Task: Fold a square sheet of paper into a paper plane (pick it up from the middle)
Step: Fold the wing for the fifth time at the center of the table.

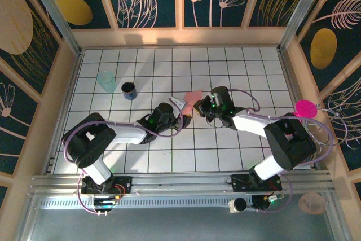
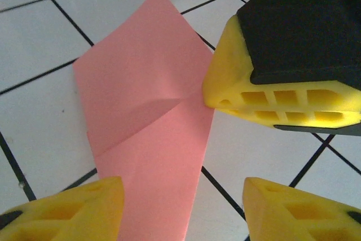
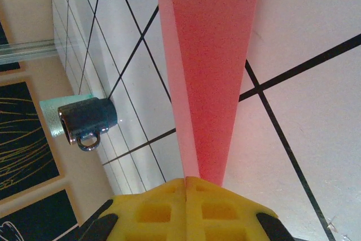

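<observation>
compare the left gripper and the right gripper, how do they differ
The left gripper stands open; the right gripper is shut. The right gripper pinches the pink paper; the left gripper grips nothing. Both are yellow at the tips and sit by the paper.

no readable text, labels or numbers

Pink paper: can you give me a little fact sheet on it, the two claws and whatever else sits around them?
paper: salmon pink, partly folded, creases showing
right gripper: shut on the paper's edge
left gripper: open, over the paper's near end
mug: dark, upright, left of the paper
cup: clear, beside the mug
disc: magenta, far right
</observation>
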`<control>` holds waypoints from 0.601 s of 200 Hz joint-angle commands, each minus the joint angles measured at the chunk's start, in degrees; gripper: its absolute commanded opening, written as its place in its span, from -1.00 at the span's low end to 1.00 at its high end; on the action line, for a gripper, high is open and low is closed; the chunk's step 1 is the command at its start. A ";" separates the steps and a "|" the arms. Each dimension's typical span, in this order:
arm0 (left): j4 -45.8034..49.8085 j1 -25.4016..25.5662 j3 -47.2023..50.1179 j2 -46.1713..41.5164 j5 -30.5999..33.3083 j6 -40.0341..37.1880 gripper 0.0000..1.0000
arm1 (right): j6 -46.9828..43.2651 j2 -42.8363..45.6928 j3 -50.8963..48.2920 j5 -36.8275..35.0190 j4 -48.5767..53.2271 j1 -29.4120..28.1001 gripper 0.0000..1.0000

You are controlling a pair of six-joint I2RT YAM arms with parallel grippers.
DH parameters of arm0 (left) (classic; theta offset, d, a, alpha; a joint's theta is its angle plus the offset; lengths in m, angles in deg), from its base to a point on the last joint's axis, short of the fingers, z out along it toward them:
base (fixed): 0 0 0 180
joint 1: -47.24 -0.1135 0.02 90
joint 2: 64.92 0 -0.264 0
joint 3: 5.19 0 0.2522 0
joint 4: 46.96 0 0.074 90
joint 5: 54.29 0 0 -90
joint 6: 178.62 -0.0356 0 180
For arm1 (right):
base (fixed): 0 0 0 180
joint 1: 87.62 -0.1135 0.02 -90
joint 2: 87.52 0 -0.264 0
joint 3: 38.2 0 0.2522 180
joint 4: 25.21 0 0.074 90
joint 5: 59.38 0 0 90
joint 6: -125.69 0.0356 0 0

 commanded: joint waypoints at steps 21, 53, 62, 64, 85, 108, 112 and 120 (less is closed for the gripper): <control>-6.05 0.40 1.13 3.23 0.77 -10.18 -0.02 | 1.02 0.61 -0.14 1.01 1.47 0.14 -1.00; -5.62 0.41 0.35 5.28 -1.80 -12.56 -0.07 | 1.49 0.04 -0.09 1.56 0.83 0.21 -1.00; -5.62 0.48 0.25 5.79 -2.23 -12.77 -0.10 | 1.55 -0.04 -0.05 1.65 0.79 0.14 -1.00; -5.62 0.46 0.30 5.92 -2.24 -12.83 -0.11 | 1.53 -0.01 0.02 1.66 0.77 0.13 -1.00; -5.61 0.49 0.42 6.04 -1.54 -13.14 -0.19 | 1.58 -0.10 0.04 1.84 0.81 0.18 -1.00; -6.65 0.49 0.91 5.62 -1.78 -13.22 -0.28 | 1.58 -0.42 0.04 2.01 0.92 0.19 -1.00; -6.80 0.49 0.88 5.64 -1.79 -13.08 -0.29 | 1.62 -0.53 0.04 2.08 0.90 0.16 -1.00; -7.00 0.49 0.80 5.85 -1.67 -13.14 -0.31 | 1.66 -0.66 0.04 2.26 0.85 0.20 -1.00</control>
